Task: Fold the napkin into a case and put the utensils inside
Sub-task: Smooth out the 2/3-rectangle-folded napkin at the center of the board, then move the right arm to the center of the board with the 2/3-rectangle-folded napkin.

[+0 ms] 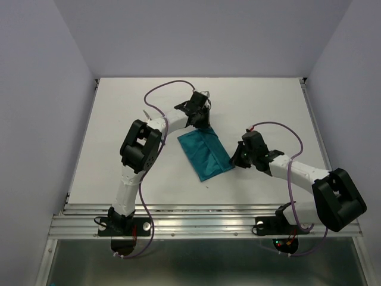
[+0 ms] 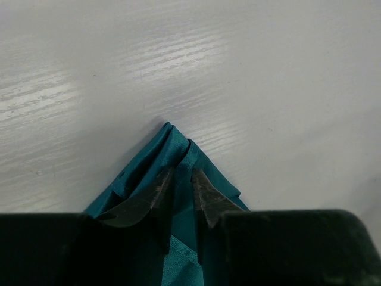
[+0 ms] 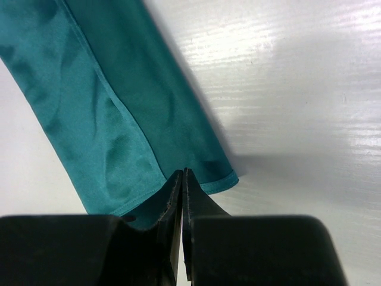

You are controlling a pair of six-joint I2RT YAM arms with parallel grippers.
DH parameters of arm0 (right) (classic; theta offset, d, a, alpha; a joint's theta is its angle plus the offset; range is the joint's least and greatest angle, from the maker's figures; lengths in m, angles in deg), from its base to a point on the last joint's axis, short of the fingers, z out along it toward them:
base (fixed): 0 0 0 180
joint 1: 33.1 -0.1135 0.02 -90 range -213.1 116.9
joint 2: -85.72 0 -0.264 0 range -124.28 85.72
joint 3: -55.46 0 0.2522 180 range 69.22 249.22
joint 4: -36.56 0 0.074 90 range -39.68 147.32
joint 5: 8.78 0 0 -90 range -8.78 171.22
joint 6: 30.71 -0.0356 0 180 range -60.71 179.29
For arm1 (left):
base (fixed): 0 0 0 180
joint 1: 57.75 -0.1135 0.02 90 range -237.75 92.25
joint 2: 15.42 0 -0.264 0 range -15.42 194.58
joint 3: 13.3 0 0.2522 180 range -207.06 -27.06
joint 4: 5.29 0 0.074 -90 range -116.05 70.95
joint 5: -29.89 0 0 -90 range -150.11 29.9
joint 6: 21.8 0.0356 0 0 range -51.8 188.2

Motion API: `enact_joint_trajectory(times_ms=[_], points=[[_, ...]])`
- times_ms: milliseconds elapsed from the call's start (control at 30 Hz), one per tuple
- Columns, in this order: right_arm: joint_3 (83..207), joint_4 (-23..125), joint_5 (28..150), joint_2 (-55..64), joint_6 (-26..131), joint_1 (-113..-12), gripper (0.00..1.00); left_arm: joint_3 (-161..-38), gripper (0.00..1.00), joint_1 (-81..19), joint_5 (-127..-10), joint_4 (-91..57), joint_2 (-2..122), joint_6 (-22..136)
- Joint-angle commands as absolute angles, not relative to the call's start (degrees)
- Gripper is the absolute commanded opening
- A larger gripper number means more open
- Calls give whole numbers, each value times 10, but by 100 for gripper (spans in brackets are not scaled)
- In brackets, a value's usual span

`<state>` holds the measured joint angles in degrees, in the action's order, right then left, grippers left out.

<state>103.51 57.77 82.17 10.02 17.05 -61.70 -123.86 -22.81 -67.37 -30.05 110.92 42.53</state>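
Napkin: the napkin [image 1: 205, 154] lies folded into an oblong near the middle of the surface [image 1: 119, 119], a little right of centre; its long edges slant from far left to near right; it is flat apart from its far corner.
Layers: in the right wrist view a hemmed upper layer is seen lapped along a lighter under layer; a pocket form is judged to be in the making.
Left tool: the left tool [image 2: 181, 182] is set at the far corner; its jaws are narrowly parted on either side of a raised ridge of cloth; no squeeze on that ridge can be made out.
Reason, left: the corner is judged to have been carried here to square the fold; the narrow gap suits letting it go without dragging it.
Right tool: the right tool [image 3: 182, 176] is closed tight, finger against finger, with its tips at the hem just beside the near right corner; whether a layer is nipped between them cannot be told.
Reason, right: this end is judged to be pinned or anchored so the cloth is not pulled askew while the far end is worked.
Utensils: only the tip of one is seen, beyond the left arm in the top external view; the loading is judged not yet begun.
Writing: no brand, label or lettering can be read on cloth, arms or surface.
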Motion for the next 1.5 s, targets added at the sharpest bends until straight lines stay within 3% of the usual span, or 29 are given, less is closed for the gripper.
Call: enact_joint_trajectory(times_ms=[0,433,667,1467], points=[[1074,579,793,118,182,-622,7,-1261,30,-226,-657,-318,1064,439],[1234,561,788,-20,240,-622,8,-1197,22,-239,-660,-275,1033,422],[1335,556,806,-123,261,-622,7,-1160,1,-258,-675,-256,1018,415],[1506,563,827,-331,280,-617,6,-1154,2,-274,-707,-251,1033,424]])
